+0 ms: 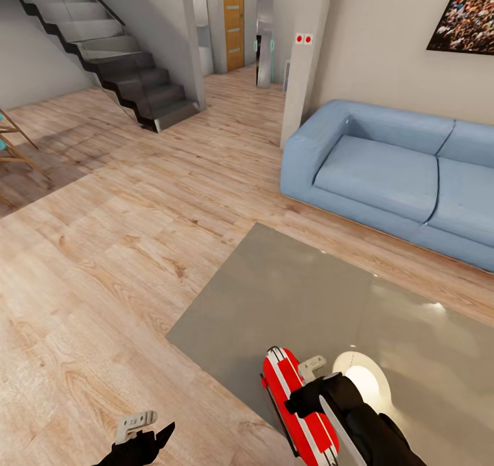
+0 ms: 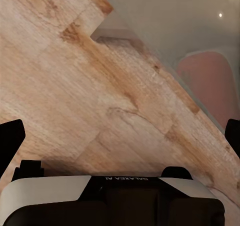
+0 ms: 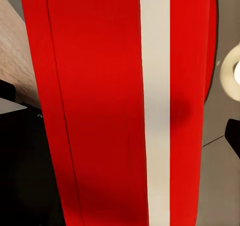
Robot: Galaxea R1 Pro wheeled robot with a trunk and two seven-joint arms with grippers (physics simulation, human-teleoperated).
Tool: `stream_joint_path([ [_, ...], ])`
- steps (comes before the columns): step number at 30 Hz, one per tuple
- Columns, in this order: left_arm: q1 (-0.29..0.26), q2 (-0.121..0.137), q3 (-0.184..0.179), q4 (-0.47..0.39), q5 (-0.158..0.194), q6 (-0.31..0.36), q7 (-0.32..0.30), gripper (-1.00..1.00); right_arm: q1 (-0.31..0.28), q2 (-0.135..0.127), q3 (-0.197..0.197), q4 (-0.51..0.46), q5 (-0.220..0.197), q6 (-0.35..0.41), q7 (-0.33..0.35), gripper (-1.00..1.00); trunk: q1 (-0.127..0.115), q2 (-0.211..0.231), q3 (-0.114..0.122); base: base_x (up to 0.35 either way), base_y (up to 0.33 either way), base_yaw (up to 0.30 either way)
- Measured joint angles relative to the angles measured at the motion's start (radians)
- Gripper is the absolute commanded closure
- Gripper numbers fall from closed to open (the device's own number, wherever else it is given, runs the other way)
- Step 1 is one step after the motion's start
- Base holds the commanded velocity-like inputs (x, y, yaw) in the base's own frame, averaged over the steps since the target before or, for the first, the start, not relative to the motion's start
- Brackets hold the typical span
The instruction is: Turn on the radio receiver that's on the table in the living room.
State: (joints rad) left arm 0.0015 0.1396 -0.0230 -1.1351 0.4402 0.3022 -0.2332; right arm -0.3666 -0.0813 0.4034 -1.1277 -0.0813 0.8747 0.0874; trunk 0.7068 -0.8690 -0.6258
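Nearest us, the right gripper [image 1: 310, 383] sits right at the radio receiver [image 1: 299, 408], red with white stripes, on the near edge of the table [image 1: 288, 294]; we can't tell if its fingers are parted or clenched, and no writing is readable on the radio. The left gripper [image 1: 145, 430] hangs over the wood floor [image 1: 103, 260], fingers spread, with mirrored, illegible lettering on its housing. Farther off: blue sofa [image 1: 391, 171], crowd picture [image 1: 466, 13], staircase [image 1: 116, 61].

Light wood plank floor [image 1: 103, 260]. Blue sofa [image 1: 398, 178] against pale wall [image 1: 384, 47]. Framed crowd picture [image 1: 466, 13] above. Dark staircase [image 1: 116, 61] at far left, orange door [image 1: 233, 20] beyond.
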Motion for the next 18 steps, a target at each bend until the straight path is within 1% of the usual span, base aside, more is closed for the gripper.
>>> stream_joint_path([
  [6, 0.0, 0.0, 0.0, 0.0, 0.0, 0.0, 0.0, -1.0, 0.0, 0.0, 0.001, 0.001, -0.001, -0.024, 0.003, -1.0, 0.0, 0.0, 0.0, 0.0, 0.0, 0.0],
  [18, 0.0, 0.0, 0.0, 0.0, 0.0, 0.0, 0.0, -1.0, 0.0, 0.0, 0.001, 0.006, -0.001, -0.033, 0.003, -1.0, 0.0, 0.0, 0.0, 0.0, 0.0, 0.0],
])
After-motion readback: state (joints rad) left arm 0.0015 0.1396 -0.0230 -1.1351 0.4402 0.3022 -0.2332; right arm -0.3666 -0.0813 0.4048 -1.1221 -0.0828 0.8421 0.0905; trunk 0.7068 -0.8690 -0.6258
